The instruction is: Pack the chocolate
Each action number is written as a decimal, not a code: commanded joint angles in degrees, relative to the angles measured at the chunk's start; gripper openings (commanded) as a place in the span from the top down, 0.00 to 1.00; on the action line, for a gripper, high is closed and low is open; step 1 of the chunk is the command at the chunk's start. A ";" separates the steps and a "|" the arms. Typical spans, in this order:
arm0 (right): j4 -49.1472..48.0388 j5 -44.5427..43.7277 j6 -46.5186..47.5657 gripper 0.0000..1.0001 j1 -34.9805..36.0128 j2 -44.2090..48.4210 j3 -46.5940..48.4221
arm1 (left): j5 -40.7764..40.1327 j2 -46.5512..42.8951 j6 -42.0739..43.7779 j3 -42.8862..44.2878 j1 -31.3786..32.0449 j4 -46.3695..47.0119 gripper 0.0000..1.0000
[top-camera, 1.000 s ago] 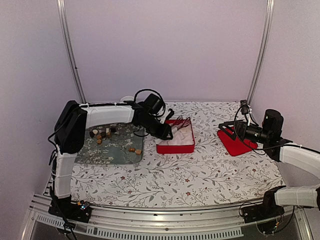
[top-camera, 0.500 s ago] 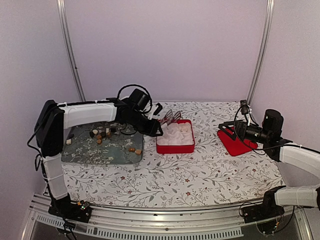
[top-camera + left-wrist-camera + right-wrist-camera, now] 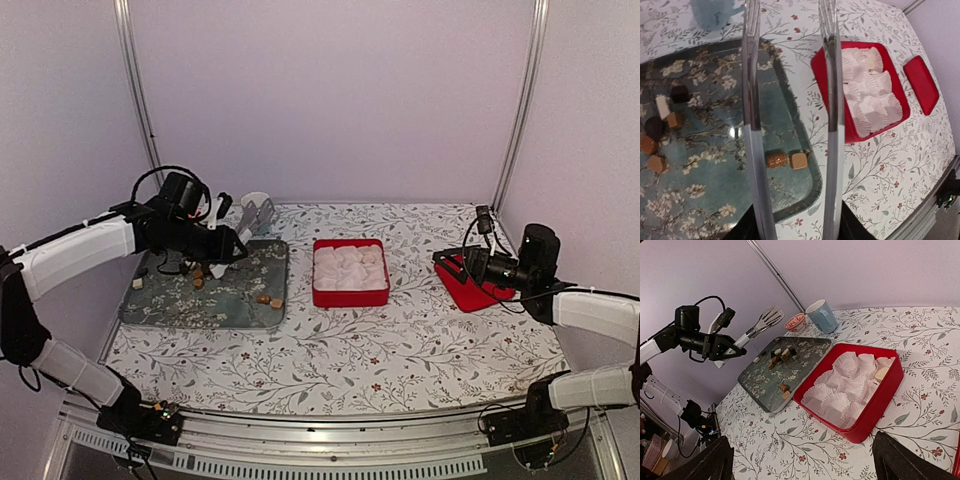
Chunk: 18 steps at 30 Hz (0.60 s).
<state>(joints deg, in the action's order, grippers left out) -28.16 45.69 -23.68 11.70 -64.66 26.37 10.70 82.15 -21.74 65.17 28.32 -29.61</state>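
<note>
left claw (image 3: 222,246) with tongs (image 3: 257,214) | moved off red box (image 3: 350,297) | now above tray (image 3: 232,302)

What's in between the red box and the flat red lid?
Just bare flowery tablecloth lies between the red box and the red lid; the top view shows it.

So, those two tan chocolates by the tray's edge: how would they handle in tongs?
The chocolates look small, blocky: probably light, unlikely to roll. The tongs are smooth metal, so they may slip. On the glossy tray they could skid if nudged.
</note>
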 commanded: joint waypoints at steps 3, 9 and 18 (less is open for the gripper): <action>-1.26 2.39 -0.81 0.01 0.34 -4.77 1.98 | -1.01 -12.23 -5.51 -7.56 -12.58 -8.31 0.60; -1.26 3.74 -0.84 0.01 0.39 -7.99 3.72 | 3.70 -20.20 -6.69 -14.16 -28.00 -12.05 0.60; -0.10 2.27 -0.43 0.01 0.38 -7.34 3.20 | 10.12 -22.64 -7.72 -21.21 -45.62 -14.35 0.60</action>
<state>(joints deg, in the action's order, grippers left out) -28.34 48.34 -24.49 11.75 -72.44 28.64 17.17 60.66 -28.64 45.17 -13.21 -42.59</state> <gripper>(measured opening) 0.990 0.399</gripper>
